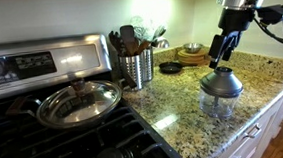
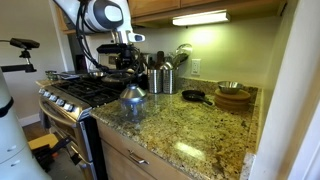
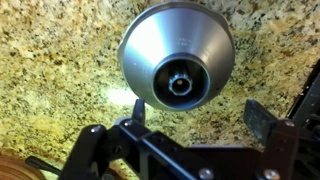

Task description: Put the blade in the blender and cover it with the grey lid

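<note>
Grey lid (image 1: 221,81) is being carried by the blender (image 1: 222,106) on the granite countertop (image 1: 179,106). Gripper (image 1: 217,64) is being held spread above it.

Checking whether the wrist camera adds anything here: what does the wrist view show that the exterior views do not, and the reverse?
Wrist view only: the grey lid from straight above, with its open socket in the middle, and the hand with its fingers spread wide, clear of the lid.
Exterior views only: the clear blender beneath the lid, the stove with a steel pan lid, the utensil canister and the bowl.
Shared: the lid, the open hand above it and the granite counter.
</note>
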Robot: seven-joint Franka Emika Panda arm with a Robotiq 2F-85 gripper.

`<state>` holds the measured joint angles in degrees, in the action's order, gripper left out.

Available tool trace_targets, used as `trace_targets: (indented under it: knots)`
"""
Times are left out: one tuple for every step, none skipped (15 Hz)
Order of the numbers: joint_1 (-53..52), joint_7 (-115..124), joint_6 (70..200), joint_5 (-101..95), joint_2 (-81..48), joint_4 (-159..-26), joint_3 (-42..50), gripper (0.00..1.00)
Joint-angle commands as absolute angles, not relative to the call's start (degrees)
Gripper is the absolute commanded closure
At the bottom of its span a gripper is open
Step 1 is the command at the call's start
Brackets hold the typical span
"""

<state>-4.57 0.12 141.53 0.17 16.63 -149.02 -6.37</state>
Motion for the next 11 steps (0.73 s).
trace_targets:
  knots:
    - [-7.0,-3.3,138.0,2.7,19.4,-147.6,-5.4,0.0]
    - [-7.4,-3.9,137.4,3.1,19.8,-147.2,-5.5,0.0]
    - [-7.7,-4.2,136.9,3.3,20.1,-146.9,-5.6,0.0]
    - [-8.0,-4.3,136.2,3.2,20.5,-146.6,-5.7,0.0]
    - [-8.1,-4.1,135.7,2.8,20.7,-146.4,-5.9,0.0]
    - [-7.4,-2.5,138.1,1.9,18.4,-146.3,-6.2,0.0]
    - [-7.7,-2.6,137.6,1.9,18.7,-146.1,-6.2,0.0]
    - [-7.7,-2.6,137.4,1.9,19.0,-146.1,-6.3,0.0]
    - [-7.7,-2.7,137.3,1.9,19.1,-146.1,-6.3,0.0]
    - [-7.8,-2.8,137.3,1.9,19.2,-146.1,-6.3,0.0]
    - [-7.8,-2.9,137.3,1.9,19.2,-146.1,-6.3,0.0]
